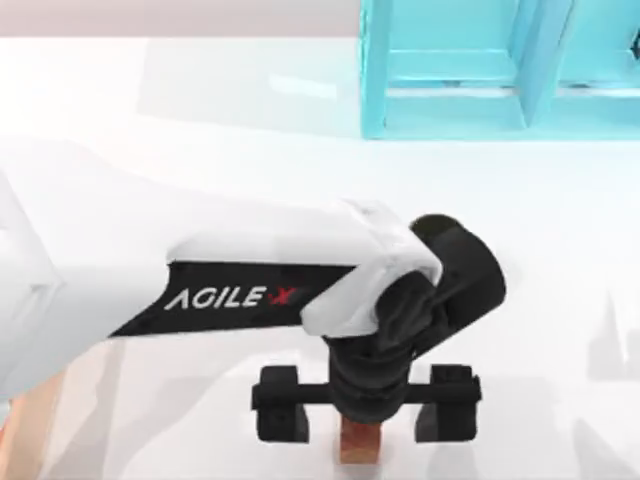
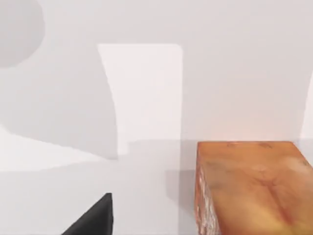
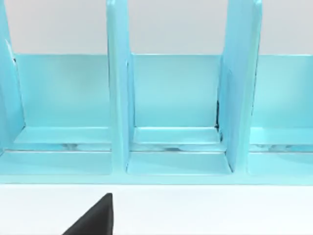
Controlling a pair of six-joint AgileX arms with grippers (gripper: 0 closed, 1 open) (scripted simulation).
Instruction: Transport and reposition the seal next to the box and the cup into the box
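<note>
Left gripper [image 1: 362, 402] hangs near the desk's front edge with fingers spread wide, nothing gripped, straddling the seal [image 1: 360, 440] below; the arm hides the cup [image 1: 432, 224] just behind, so an off-centre closure could tip the seal.

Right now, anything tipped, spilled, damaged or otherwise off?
Nothing stands out. The left gripper hangs over the seal near the top view's bottom edge, and the seal sits square on the white table. The cyan shelf unit looks intact.
</note>
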